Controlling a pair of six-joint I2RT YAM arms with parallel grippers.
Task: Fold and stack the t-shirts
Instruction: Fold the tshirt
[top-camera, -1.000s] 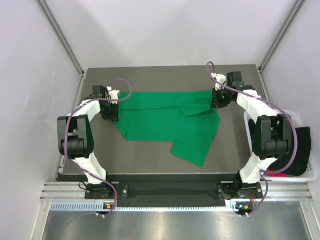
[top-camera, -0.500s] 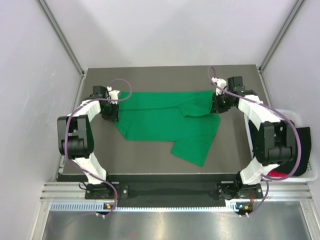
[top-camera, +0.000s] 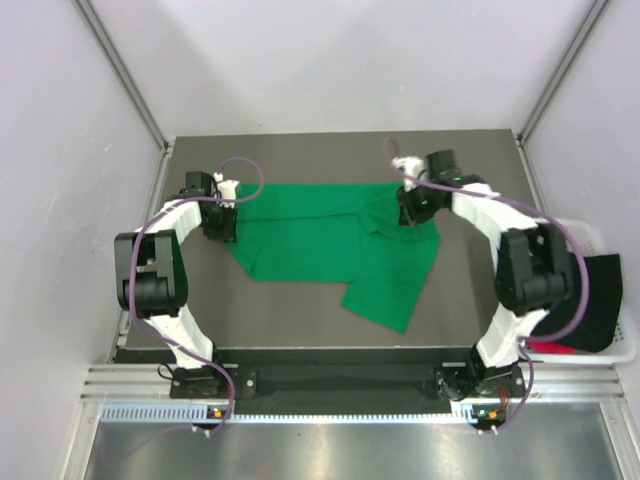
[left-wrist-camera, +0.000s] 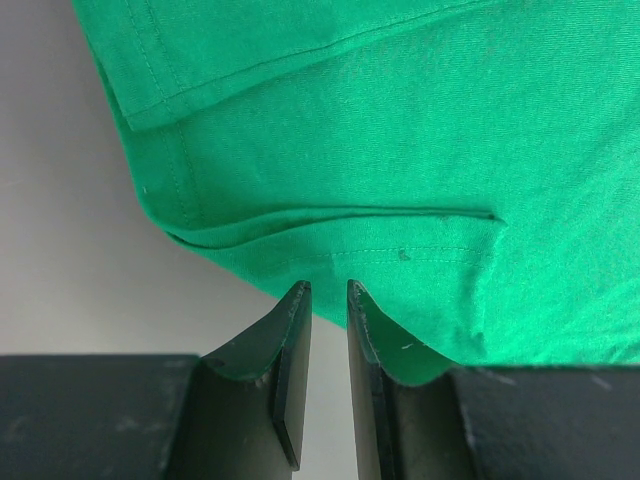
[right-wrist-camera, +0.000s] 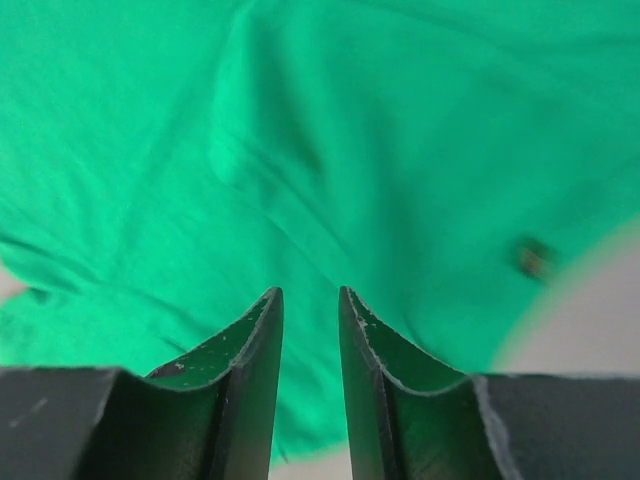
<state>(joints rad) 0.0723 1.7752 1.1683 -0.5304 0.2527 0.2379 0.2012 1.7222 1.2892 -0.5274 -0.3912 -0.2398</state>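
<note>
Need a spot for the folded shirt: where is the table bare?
Bare: the table at its near-left stretch, between the green t-shirt and the front edge; also the far strip behind it. Crowded: both shirt ends, where the left hand and right hand sit.

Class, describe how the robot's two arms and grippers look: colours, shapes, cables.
The left arm and right arm: white links with chunky black joint housings, a purple cable looping along each. The left gripper and right gripper: two black fingers each, curving to thin tips, flecked with small pale scuffs.
</note>
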